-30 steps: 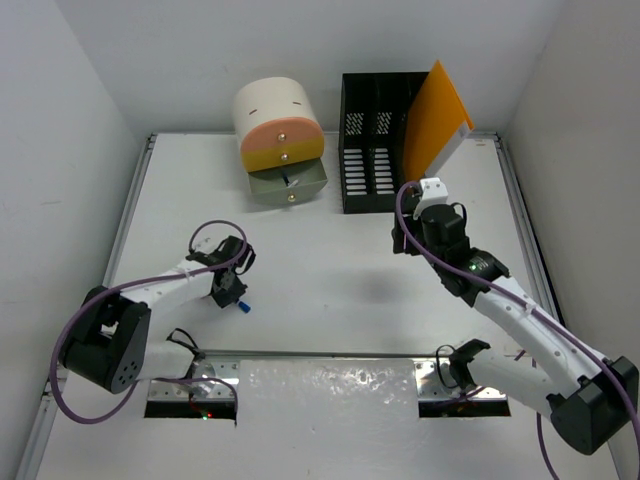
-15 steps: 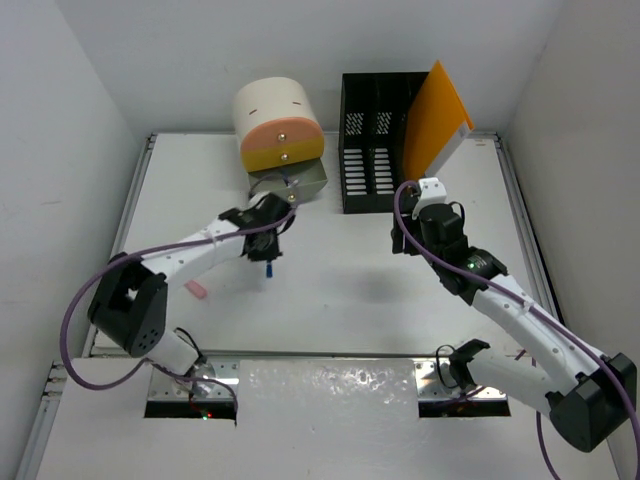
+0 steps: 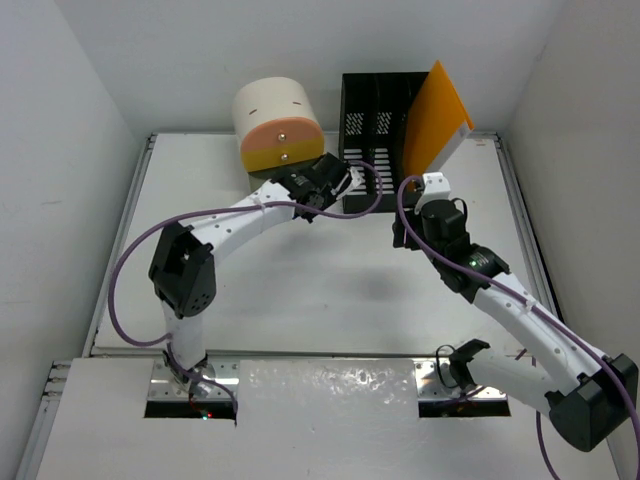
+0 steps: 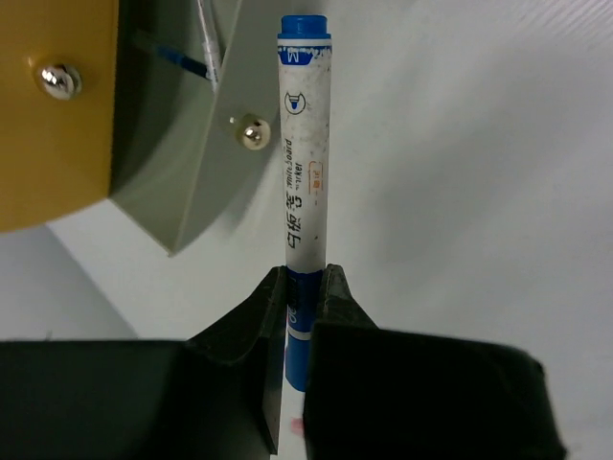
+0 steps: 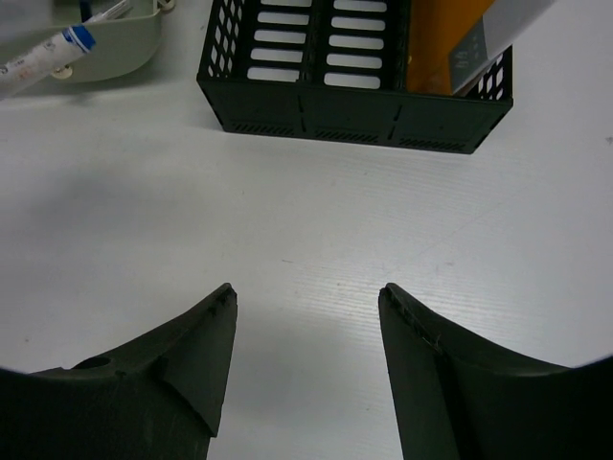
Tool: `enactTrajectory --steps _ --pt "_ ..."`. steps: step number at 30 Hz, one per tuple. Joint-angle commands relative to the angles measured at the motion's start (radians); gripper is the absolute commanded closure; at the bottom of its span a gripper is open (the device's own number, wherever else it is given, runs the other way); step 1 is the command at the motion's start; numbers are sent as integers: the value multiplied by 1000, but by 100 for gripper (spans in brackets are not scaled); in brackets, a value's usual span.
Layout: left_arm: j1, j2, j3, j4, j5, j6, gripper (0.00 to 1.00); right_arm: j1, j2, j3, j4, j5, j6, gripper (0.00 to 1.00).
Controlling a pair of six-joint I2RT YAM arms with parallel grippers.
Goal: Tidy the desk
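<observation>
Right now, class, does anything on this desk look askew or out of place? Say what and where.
The orange folder leans crookedly out of the right compartment of the rack, at the far side of the desk. The grey drawer left of it stands open, and the left gripper holds a marker by it.

We are seeing bare desk (image 3: 300, 300) lying open between the arms. At the back, the drawers (image 3: 275, 120) and rack (image 3: 372, 150) are standing near each other. The left gripper (image 4: 305, 287), with its marker (image 4: 305, 144), is hovering by the open drawer. Ahead of the right gripper (image 5: 306, 299), bare surface is running up to the rack's wall.
</observation>
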Motion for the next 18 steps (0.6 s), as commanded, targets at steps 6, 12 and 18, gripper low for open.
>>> enactTrajectory --steps 6,12,18 --pt "77 69 35 212 -142 486 100 -4 -12 46 18 29 29 41" --pt "129 89 21 313 -124 604 100 -4 -28 32 3 50 33 41" --pt "169 112 2 402 -75 678 100 -2 -34 39 -20 52 34 41"
